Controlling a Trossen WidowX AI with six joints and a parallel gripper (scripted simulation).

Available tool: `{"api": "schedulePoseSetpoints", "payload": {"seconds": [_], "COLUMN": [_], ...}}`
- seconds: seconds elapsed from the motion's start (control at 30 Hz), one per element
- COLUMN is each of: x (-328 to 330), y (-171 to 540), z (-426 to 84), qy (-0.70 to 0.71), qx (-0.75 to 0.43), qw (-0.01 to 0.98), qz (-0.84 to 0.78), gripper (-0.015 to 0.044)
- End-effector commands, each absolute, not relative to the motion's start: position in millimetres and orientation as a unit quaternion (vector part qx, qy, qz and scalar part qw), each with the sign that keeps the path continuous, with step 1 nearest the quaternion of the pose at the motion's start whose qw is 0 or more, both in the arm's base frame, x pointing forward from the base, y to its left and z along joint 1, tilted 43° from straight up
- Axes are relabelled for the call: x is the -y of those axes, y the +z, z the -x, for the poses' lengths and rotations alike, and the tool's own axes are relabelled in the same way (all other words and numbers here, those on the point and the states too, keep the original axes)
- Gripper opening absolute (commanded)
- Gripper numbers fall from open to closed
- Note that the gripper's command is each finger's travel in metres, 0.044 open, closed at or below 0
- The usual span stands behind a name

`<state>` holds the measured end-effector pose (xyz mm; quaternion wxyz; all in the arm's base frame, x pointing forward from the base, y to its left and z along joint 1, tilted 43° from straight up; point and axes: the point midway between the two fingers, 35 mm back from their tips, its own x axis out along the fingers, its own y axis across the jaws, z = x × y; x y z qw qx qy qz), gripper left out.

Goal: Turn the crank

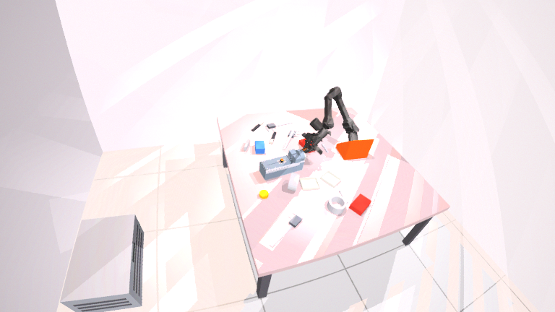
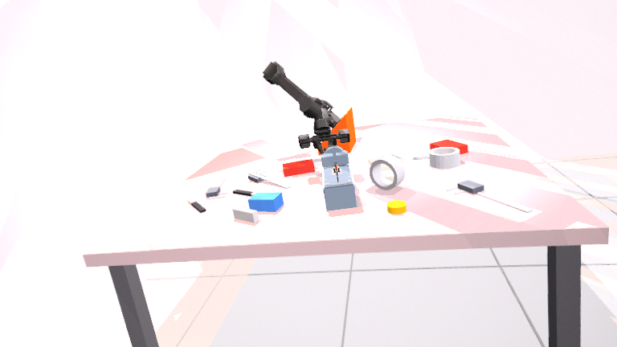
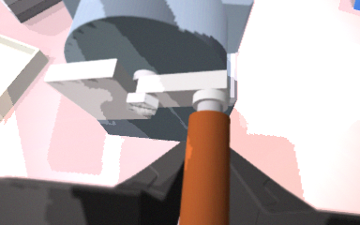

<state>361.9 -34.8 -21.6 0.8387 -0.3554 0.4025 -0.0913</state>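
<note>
Top view, left to right, leaving out the small tools near the back left corner of the worktop (image 1: 409, 218) (image 2: 345, 245). Blue block (image 1: 259, 146) (image 2: 265, 202) sits in from the left edge, toward the back. Yellow disc (image 1: 264, 193) (image 2: 396, 207) is near the left edge, forward of the machine. Machine (image 1: 282, 167) (image 2: 340, 195) (image 3: 145, 37) lies between them and the middle, long side running away from the left edge, crank end to the right. Red pointer (image 2: 337, 167) shows up top, roughly mid-slide. Can't resolve the brass marks at this size, so level or not is unconfirmed.

Next right, my claw (image 1: 311, 143) (image 2: 324, 138) (image 3: 202, 152) is at the crank end, clamped on the orange handle (image 3: 206, 164). Crank arm (image 3: 183, 82) lies about level across the wrist view. Orange panel (image 1: 355, 149) (image 2: 348, 132) stands further right, toward the right edge.

Status: grip on handle done. Left, as I judge it: check pointer against marks, trim with small turns if off, then open up and back straight off so the crank isn't nudged.
</note>
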Motion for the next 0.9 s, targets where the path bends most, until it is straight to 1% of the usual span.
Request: {"api": "schedulePoseSetpoints", "payload": {"seconds": [0.0, 0.5, 0.87], "x": [33.6, 34.6, 34.6], "y": [-20.8, -21.5, -21.5], "z": [-361.9, -361.9, -361.9], "qy": [-0.091, -0.091, -0.091], "qx": [-0.402, -0.402, -0.402], "qw": [0.839, 0.839, 0.839], "qz": [0.355, 0.356, 0.356], "gripper": [0.0000, 0.0000, 0.0289]}}
